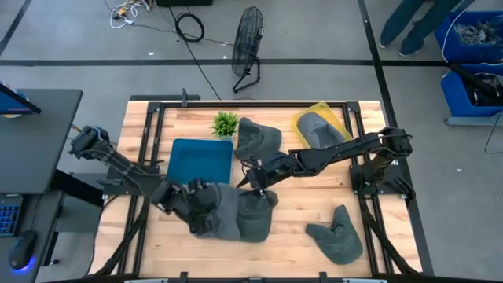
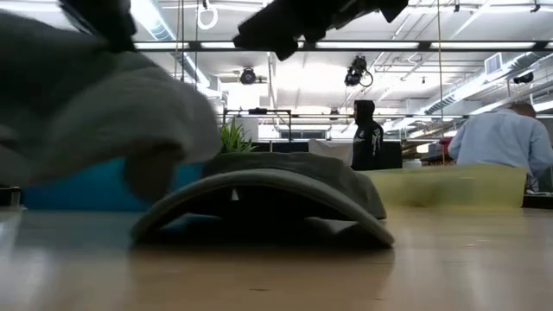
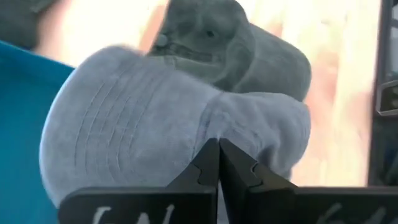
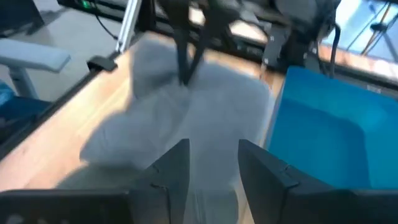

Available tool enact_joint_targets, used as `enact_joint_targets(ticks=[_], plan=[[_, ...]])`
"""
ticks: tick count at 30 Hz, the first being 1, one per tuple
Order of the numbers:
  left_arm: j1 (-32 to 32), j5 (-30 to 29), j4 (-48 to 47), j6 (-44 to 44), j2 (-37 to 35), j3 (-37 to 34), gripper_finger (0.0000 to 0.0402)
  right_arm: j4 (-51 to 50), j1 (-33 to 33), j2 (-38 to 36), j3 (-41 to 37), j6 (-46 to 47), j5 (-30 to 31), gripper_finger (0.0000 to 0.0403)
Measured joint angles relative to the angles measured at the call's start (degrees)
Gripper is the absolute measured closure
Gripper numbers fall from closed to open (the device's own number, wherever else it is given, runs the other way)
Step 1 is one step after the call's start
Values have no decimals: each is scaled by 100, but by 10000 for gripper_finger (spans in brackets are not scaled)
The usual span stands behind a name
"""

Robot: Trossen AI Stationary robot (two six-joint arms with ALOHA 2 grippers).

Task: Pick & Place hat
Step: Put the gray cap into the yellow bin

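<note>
A light grey cap [image 1: 222, 212] sits at the table's near middle, held by my left gripper [image 1: 198, 206], which is shut on it. In the low view this cap [image 2: 86, 95] hangs above the tabletop. Right beside it a darker grey-green cap [image 1: 256, 218] rests brim-down on the wood [image 2: 259, 194]. My right gripper [image 4: 214, 162] is open and hovers over the two caps [image 1: 255, 182]; its fingers touch nothing that shows. A blue tray [image 1: 200, 161] lies just beyond the caps. My left gripper pinches the light grey cap between its two shut fingers where the stitched brim meets the crown [image 3: 208, 134]. It comes from the table's left, slanting down. The cap's brim [image 3: 106, 130] and crown [image 3: 267, 130] bulge out past the fingertips, and the cap looks lifted off the table.
A third cap [image 1: 255, 137] lies by a small green plant [image 1: 225, 123] at the far side. A yellow tray [image 1: 334, 118] holds another cap [image 1: 317, 128]. One more cap [image 1: 338, 233] lies near the right front edge. People stand in the room behind [image 2: 367, 134].
</note>
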Motion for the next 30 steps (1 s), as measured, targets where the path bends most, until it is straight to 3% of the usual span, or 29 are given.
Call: enact_joint_targets(ticks=[3,7,10,15,20,26,30], plan=[[386,-6,-11,99,0,-27,396,266,86,0,0,0,51,263],[825,-82,54,144,0,-100,396,331,194,-2,2,-57,691,263],[1052,-71,379,465,0,-109,396,315,211,3,2,-90,1139,263],[1374,-64,1142,1164,-2,-107,396,513,207,251,14,28,1274,263],[1706,-50,1046,1445,-2,-120,396,779,211,537,4,119,1823,263],[1881,-78,1035,1693,4,-122,396,487,189,588,15,299,2546,263],[1872,-69,1085,1850,4,-122,396,334,191,613,14,384,2577,263]])
